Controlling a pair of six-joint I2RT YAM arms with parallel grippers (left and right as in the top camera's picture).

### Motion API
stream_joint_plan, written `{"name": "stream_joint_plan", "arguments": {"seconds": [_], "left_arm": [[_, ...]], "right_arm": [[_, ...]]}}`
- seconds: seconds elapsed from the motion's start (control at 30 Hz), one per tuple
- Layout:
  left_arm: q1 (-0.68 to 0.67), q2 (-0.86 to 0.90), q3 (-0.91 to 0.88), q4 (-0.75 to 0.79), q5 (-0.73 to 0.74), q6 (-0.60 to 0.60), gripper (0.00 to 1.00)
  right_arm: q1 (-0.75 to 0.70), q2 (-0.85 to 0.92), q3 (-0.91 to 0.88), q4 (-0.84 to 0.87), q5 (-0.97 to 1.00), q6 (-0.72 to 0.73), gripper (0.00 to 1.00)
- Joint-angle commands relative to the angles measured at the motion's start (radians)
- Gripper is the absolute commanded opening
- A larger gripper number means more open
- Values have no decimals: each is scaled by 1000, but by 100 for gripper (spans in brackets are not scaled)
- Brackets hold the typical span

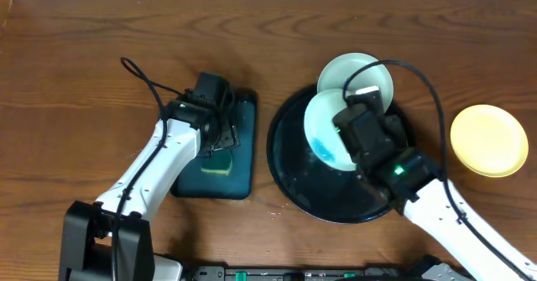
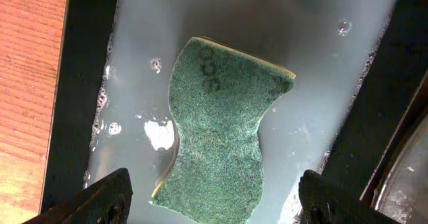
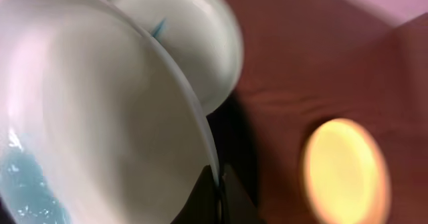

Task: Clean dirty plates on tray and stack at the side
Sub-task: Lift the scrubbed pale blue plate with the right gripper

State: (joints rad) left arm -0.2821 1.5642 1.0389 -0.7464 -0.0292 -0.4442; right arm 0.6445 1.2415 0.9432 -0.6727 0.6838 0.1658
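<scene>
Pale mint-white plastic, tipped on edge above the black tray [image 1: 306, 193]: the tilted plate [image 1: 323, 134], pinched at its rim by the right fingers [image 3: 204, 204], closed tight on the thin lip. Blue smear, wet and speckled, low on the dished face. Second plate [image 1: 361, 71], likewise mint, lying across the tray's far rim, with a faint blue streak. Yellow plate [image 1: 489, 140] flat on the wooden worktop [image 1: 84, 46], well apart to the right. Probably light, stiff and slick when wet; best taken squarely at the rim, to stop any swivel or slip. Left fingers [image 2: 107, 197] spread wide and empty, either side of a green scouring sponge [image 2: 217, 144], coarse-topped and waisted, lying in cloudy suds in the teal tray [image 1: 242, 168].
</scene>
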Motion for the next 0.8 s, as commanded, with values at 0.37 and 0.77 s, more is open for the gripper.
{"name": "stream_joint_plan", "arguments": {"seconds": [0.37,0.77], "left_arm": [[5,4,-1,0,-8,2,81],[5,4,-1,0,-8,2,81]], "right_arm": [[316,-5,11,4,510,-116,1],[425,-5,11,16,603,-183,1]]}}
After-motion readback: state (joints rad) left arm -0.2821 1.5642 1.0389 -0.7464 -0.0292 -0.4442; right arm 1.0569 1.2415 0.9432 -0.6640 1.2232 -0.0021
